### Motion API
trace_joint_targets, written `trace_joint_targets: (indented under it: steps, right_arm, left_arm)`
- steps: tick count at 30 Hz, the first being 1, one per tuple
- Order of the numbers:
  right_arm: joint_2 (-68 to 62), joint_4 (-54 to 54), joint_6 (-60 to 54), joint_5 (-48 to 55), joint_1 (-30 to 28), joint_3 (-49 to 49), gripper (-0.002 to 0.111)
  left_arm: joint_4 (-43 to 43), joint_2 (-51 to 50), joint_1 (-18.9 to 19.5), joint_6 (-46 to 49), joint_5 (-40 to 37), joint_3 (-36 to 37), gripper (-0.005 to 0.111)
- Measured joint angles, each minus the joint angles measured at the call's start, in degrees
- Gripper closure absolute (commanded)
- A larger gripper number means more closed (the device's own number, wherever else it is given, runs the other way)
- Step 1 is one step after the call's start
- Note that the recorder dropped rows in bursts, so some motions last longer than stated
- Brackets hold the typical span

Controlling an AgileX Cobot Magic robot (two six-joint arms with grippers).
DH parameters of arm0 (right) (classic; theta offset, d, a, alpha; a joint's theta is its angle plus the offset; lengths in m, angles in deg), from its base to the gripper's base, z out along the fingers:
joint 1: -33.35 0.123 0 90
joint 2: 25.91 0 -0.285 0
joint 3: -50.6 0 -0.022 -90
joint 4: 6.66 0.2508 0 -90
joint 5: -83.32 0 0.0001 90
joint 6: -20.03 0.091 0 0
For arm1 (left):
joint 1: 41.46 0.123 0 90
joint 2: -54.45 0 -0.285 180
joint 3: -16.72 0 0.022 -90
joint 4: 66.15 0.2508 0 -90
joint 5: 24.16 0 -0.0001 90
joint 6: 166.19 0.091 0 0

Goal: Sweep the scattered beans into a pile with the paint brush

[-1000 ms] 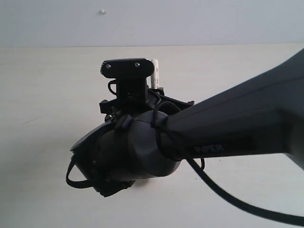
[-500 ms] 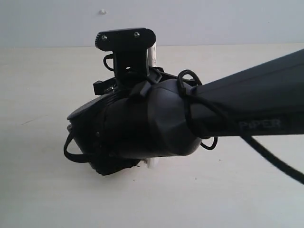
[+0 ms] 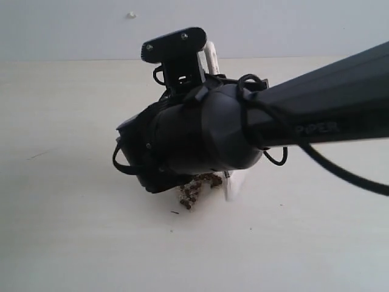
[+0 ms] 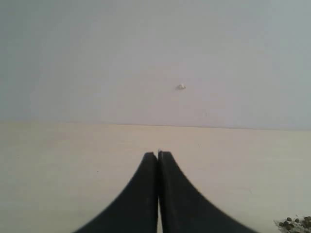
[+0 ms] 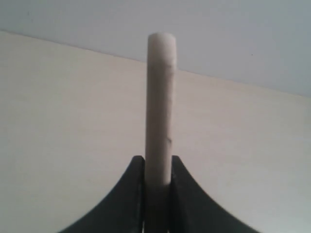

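We see a wide pale table (image 3: pixel 55 121) under a light wall (image 3: pixel 292 24). The big black right arm (image 3: pixel 328 121) reaches in over the middle of it. Its right gripper (image 5: pixel 158 162) is clamped on the pale handle of the paint brush (image 5: pixel 159 97). The brush stands nearly upright, with its white bristles just above the table. The left gripper (image 4: pixel 158 156) is pressed together and holds nothing. The beans (image 3: pixel 194 190) sit in one small brown pile (image 3: pixel 189 198) right beside the bristles, partly hidden under the arm
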State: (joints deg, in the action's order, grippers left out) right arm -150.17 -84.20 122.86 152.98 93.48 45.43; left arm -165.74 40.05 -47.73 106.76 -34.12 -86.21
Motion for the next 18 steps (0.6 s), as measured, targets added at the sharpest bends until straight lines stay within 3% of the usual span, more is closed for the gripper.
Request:
trace_joint_targets:
  steps: [18]
  right_arm:
    - [-6.5, -4.9, 9.2, -3.1, 0.0, 0.0, 0.108]
  left_arm:
    - [0.0, 0.0, 0.0, 0.0, 0.0, 0.0, 0.107]
